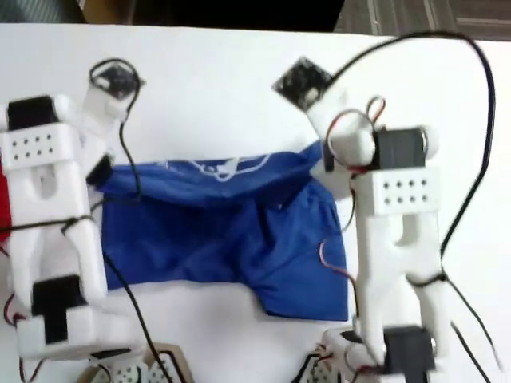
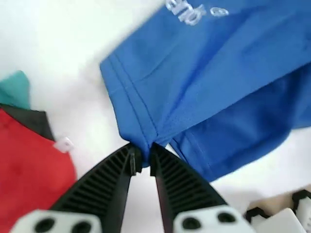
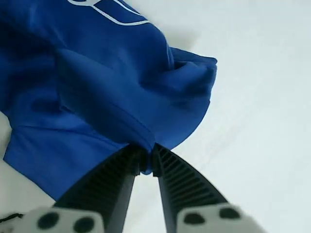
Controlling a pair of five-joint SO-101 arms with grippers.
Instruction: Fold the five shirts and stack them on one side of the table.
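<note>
From above, one blue shirt (image 1: 223, 231) lies on the white table (image 1: 239, 96), its long axis running from 9 to 3 o'clock and its white print toward 12. The cloth is soft and creased. In my left wrist view, my left jaws pinch its double-stitched hem corner; one red shirt (image 2: 29, 165) and one teal cloth (image 2: 17, 87) lie near. In my right wrist view, my right jaws pinch a rumpled fold of it.
</note>
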